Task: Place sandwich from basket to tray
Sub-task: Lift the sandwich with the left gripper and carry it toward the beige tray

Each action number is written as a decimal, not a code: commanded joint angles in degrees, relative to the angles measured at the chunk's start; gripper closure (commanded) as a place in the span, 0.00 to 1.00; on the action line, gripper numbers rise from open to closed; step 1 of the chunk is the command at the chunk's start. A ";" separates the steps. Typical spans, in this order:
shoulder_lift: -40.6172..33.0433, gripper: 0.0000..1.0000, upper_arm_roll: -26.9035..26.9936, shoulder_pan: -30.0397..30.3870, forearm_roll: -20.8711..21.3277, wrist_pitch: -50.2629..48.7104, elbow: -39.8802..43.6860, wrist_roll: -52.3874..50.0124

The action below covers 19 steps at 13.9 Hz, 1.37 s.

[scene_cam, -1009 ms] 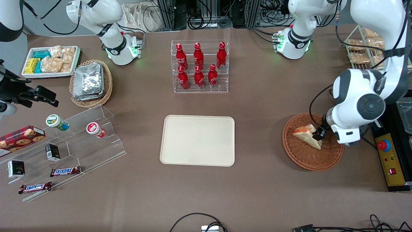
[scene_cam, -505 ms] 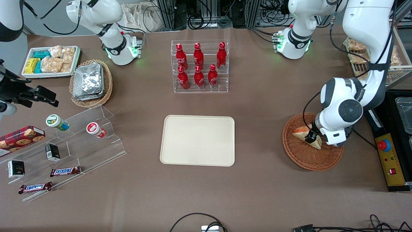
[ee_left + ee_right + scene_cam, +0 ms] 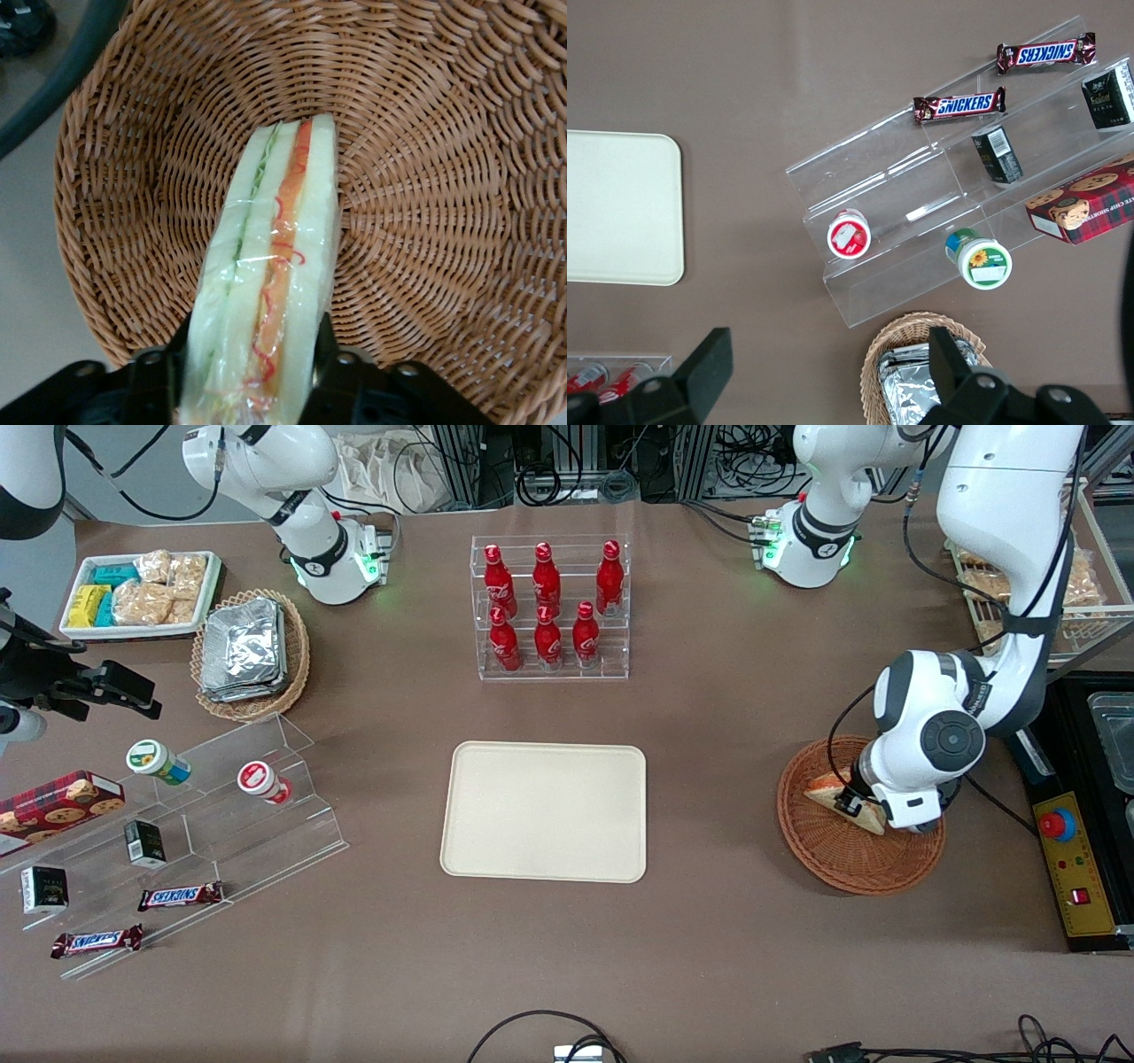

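Brown bench (image 3: 753, 717) carried the round reddish-brown wicker basket (image 3: 833, 855) toward the working arm's end, well apart from the flat cream-beige rectangular tray (image 3: 544, 811). Triangular white-bread sandwich (image 3: 266, 283) with orange and green filling stood on edge in the basket. Black two-finger tool (image 3: 252, 376) sat low in the basket, fingers pressed to both bread faces, holding the wedge. Step judged: grasp made, lift pending. Next move called for a straight rise over the basket's rim, then a carry to the tray.
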 commanded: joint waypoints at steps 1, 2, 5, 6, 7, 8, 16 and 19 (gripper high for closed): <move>0.19 1.00 0.02 0.04 1.15 -0.03 1.34 -1.09; -0.33 1.00 0.02 0.13 1.15 -0.38 1.43 -0.74; -2.44 1.00 -0.07 0.22 1.67 -7.91 5.54 0.14; -2.53 1.00 -0.50 0.13 3.59 -12.12 8.17 1.44; -2.62 1.00 -1.12 -0.13 4.56 -17.82 11.33 3.72; -2.62 1.00 -3.56 -0.14 4.83 -24.23 15.54 6.70; -5.16 1.00 -16.67 -0.31 -2.00 -54.17 39.04 28.71; -7.10 1.00 -22.73 -0.49 0.34 -54.18 37.90 26.95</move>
